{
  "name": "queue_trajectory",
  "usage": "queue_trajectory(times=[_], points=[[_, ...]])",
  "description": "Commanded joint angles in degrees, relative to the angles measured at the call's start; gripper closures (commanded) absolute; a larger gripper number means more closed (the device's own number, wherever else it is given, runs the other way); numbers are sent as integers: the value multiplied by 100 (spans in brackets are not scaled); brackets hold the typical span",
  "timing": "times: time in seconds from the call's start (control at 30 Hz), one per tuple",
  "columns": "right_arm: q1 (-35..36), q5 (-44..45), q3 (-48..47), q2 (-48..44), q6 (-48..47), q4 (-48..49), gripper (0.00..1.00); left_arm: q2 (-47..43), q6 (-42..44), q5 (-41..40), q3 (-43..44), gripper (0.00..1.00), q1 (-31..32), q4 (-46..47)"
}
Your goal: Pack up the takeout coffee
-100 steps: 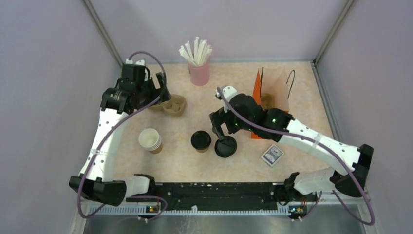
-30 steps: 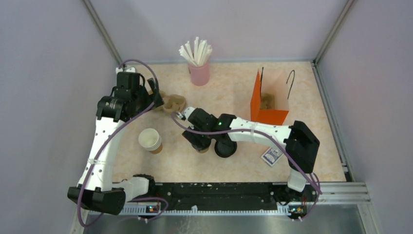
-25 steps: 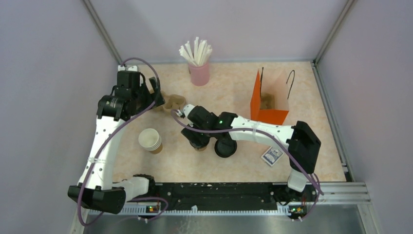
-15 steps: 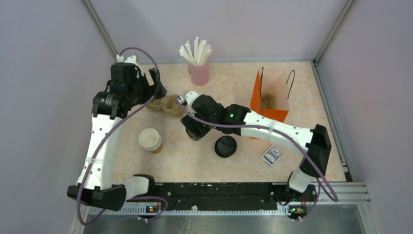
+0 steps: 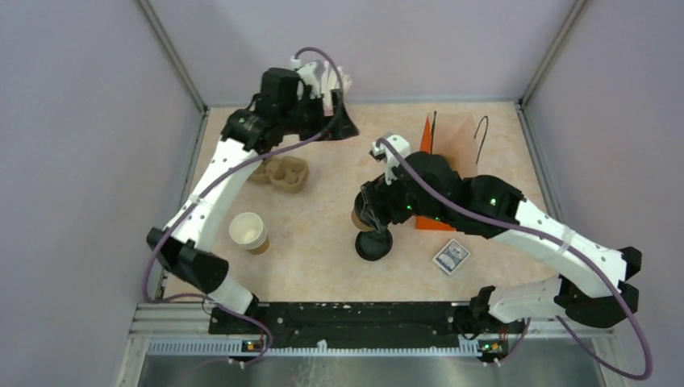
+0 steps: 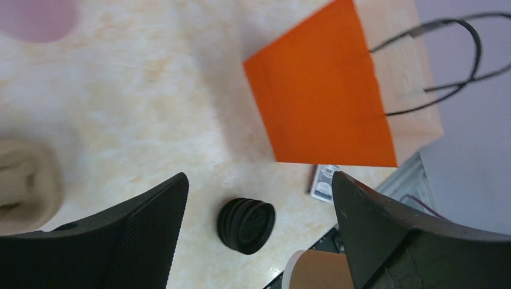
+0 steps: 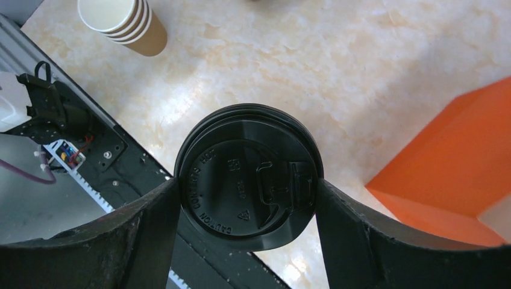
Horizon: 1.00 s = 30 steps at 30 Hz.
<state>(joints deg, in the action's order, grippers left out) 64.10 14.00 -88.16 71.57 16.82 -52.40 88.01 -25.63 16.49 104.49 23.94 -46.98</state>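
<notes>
Between the 2 fingers of the right pincer (image 7: 247, 188), the takeout coffee (image 7: 248, 171) is grasped at a steep tilt, 1 finger against each side, black sip lid on top. It appears to hang clear of the desk (image 7: 373, 66), near the centre. A stack of loose black lids (image 5: 373, 243) lies on the desk just beside it, on the near side. The orange paper bag (image 5: 446, 165) stands upright to the right with its mouth open and its handles up. Something brown sits inside; what it is cannot be told. The left pincer (image 6: 259, 180) is released and carries nothing, raised over the back of the desk.

Step in hand, as judged: transfer of the cup into the bag.
1. Bring the cup vertical; a tilt risks leakage at the sip hole.
2. Raise the base above the bag rim and handles before crossing.
3. Centre over the mouth, lower until seated, then release.
4. Do not squeeze harder; kraft walls probably dent.
</notes>
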Motion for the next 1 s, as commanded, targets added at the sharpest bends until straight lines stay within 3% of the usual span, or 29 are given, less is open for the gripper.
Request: queue_trajectory(times=[0.0,0.27,0.47,0.6,0.83,0.97], points=[[69,400,-385,-344,438,-685,30,503,-108,679,199,6,487,1279],[74,940,-969,-650,720,-1270,31,1849,15,1048,521,6,809,3607],[69,1025,-689,-1187,1012,-1209,32,3063,495,1364,1456,5,924,4376],[69,1166,-967,-1159,1139,-1402,32,3499,12,1092,2293,8,932,3650],[73,1902,-1835,-907,1156,-1419,32,2489,-781,670,1745,9,1044,2838],[68,2595,-2390,-856,1188,-1265,33,1856,-734,352,1222,7,1442,2145]])
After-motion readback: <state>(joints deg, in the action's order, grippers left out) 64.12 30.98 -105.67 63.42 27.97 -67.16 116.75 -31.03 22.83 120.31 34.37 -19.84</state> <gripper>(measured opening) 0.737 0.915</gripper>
